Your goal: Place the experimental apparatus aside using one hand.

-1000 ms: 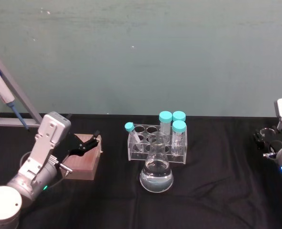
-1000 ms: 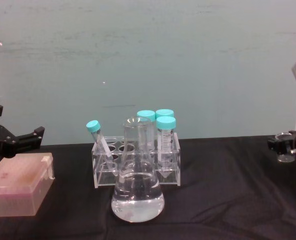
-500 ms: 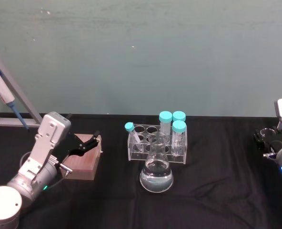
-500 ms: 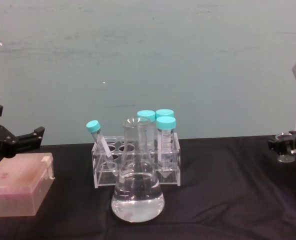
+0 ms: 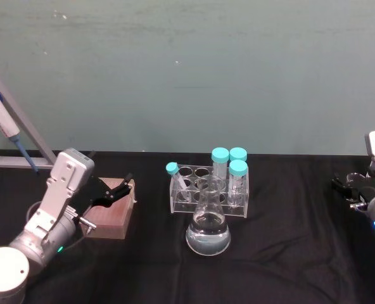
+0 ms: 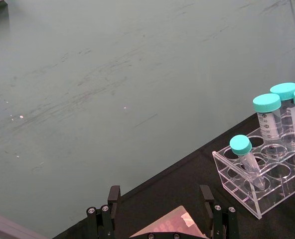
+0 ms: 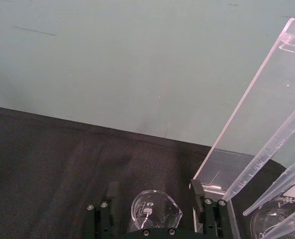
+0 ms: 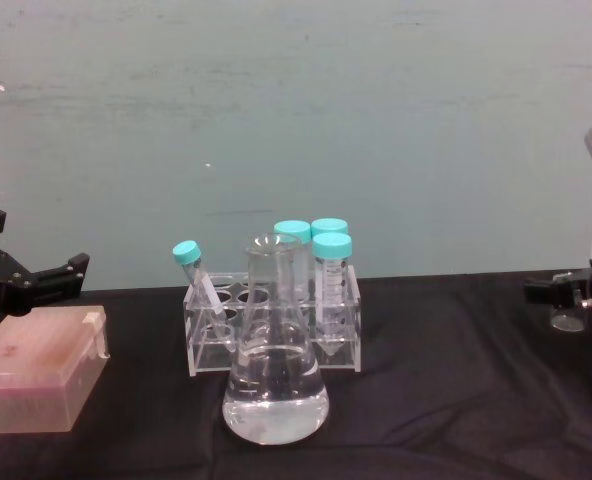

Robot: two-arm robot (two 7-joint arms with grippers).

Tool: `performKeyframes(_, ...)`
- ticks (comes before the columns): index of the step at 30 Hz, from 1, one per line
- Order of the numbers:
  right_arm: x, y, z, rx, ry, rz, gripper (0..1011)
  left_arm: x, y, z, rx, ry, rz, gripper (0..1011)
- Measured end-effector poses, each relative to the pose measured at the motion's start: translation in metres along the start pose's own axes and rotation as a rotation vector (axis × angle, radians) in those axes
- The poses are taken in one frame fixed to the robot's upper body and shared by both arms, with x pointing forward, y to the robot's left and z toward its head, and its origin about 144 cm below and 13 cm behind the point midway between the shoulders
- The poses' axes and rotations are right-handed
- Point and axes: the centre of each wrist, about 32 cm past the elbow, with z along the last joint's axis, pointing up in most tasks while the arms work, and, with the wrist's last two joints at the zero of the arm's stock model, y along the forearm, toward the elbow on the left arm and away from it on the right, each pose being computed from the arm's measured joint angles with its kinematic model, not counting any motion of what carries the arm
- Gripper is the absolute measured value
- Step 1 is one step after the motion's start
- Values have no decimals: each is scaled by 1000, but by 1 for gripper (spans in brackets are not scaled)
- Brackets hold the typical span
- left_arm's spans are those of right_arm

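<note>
The right gripper (image 7: 155, 191) sits low at the right edge of the black cloth-covered table (image 5: 289, 247). Its black fingers are spread wide, with the small glass beaker (image 7: 155, 210) between them. A gap shows on each side of the rounded glass, though whether a pad grazes it lower down is hard to tell. Just beside the beaker stands the tall acrylic stand (image 7: 267, 99), a flat clear sheet with slim graduated pipettes (image 7: 279, 137) leaning along it. At the table's centre the wide-bottomed conical flask (image 8: 275, 395), holding clear liquid, stands before a clear tube rack (image 8: 206, 345) of teal-capped tubes (image 8: 331, 245). The left gripper (image 6: 160, 199) hovers, fingers apart, over a pinkish lidded box (image 8: 36, 380).
</note>
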Motion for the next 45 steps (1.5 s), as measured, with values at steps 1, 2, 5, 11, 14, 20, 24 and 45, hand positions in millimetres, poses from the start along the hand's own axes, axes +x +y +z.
performKeyframes(1, 0, 0, 0, 0, 0, 0, 900, 0, 0, 0, 0, 0, 0, 1000)
performKeyframes(2, 0, 0, 0, 0, 0, 0, 947, 0, 0, 0, 0, 0, 0, 1000)
performKeyframes(5, 0, 0, 0, 0, 0, 0, 1003, 0, 0, 0, 0, 0, 0, 1000)
performKeyframes(11, 0, 0, 0, 0, 0, 0, 1004, 0, 0, 0, 0, 0, 0, 1000)
performKeyframes(14, 0, 0, 0, 0, 0, 0, 1004, 0, 0, 0, 0, 0, 0, 1000)
performKeyframes(20, 0, -3, 3, 24, -4, -1, 1004, 0, 0, 0, 0, 0, 0, 1000)
performKeyframes(24, -1, -8, 5, 52, -12, -2, 1004, 0, 0, 0, 0, 0, 0, 1000)
performKeyframes(45, -1, -52, 24, 236, -65, 156, 1004, 0, 0, 0, 0, 0, 0, 1000)
